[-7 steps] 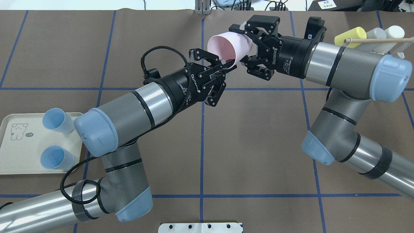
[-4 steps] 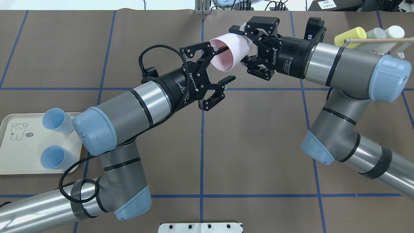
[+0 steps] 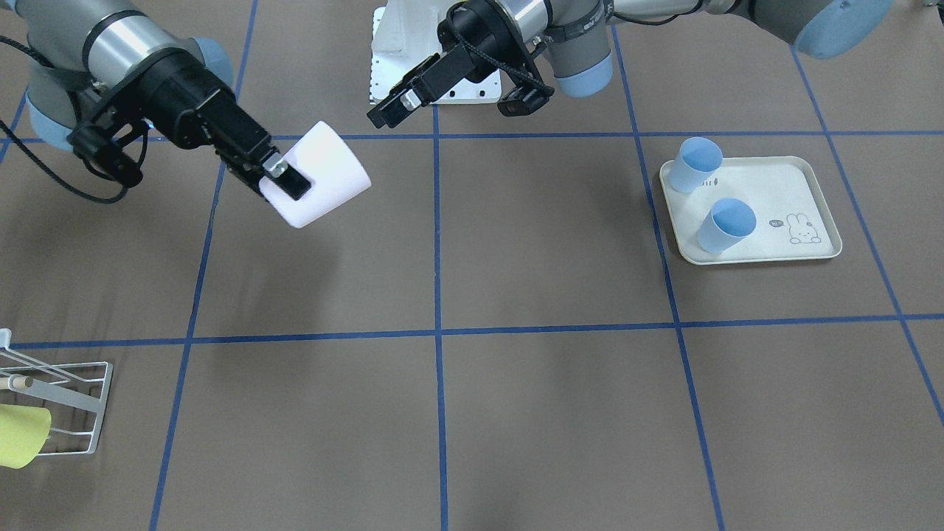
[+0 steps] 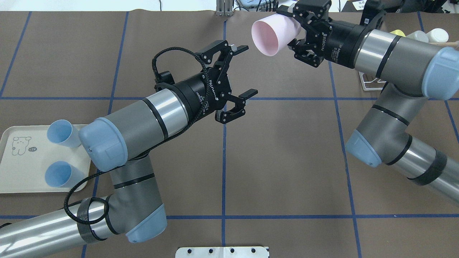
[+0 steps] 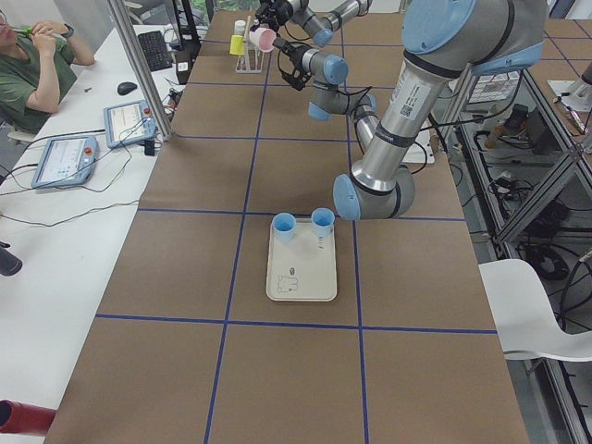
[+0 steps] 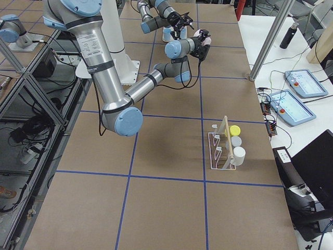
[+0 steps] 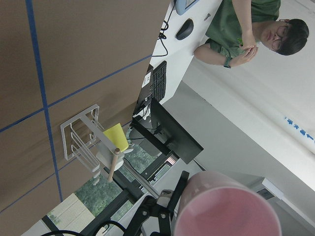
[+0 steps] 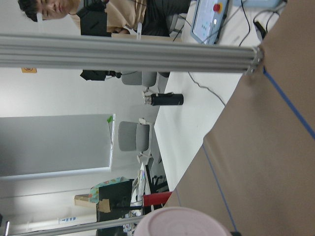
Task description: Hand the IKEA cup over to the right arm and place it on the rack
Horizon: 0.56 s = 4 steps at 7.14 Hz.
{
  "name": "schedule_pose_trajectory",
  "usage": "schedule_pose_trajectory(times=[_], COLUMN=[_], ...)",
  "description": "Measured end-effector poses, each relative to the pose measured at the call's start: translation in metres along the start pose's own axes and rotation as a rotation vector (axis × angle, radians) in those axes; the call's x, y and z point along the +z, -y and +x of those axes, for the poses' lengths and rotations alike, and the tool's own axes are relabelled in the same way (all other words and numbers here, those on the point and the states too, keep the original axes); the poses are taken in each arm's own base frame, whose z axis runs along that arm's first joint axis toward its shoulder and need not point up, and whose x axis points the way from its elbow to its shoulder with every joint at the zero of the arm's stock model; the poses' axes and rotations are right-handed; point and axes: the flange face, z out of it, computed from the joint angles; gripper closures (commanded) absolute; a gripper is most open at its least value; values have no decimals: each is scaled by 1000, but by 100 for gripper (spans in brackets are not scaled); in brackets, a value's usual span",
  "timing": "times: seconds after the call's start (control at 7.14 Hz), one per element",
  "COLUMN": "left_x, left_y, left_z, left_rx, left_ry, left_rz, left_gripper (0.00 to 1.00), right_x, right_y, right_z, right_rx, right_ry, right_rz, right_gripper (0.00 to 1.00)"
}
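Note:
The pink IKEA cup [image 4: 272,33] hangs on its side above the far middle of the table, mouth toward the left arm. My right gripper [image 4: 292,31] is shut on its base end; in the front-facing view the cup [image 3: 321,173] sticks out past one finger. My left gripper [image 4: 250,70] is open and empty, a short gap away from the cup's rim. The left wrist view shows the cup [image 7: 226,206] ahead, the right wrist view only its base [image 8: 182,223]. The white wire rack [image 6: 223,151] stands at the table's far right, mostly hidden behind the right arm in the overhead view.
A yellow cup [image 6: 235,130] and two pale cups sit on the rack [image 3: 59,398]. A cream tray [image 4: 10,172] at the near left holds two blue cups [image 4: 64,133]. People sit at a white desk [image 5: 55,231] beyond the table's far edge.
My left gripper opened and let go of the cup's rim. The right arm then carried the cup away toward the far right, opening a gap between it and the left gripper.

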Motion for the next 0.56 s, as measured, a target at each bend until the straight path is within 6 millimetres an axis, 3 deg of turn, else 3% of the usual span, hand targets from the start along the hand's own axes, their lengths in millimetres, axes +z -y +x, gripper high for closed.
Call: schedule_pose_trajectory(times=[0.28,0.56], left_x=[1,4], left_y=[3,5], left_z=[-2,3], left_rx=[181,420], left_ry=[21,90], left_rz=[24,101], left_gripper=[0,0], right_x=[-11,-45], right_y=[79,156], right_z=[2,20], right_rx=[-226,-517], right_ry=[-110,-330], right_rz=[178,342], right_gripper=[100,100])
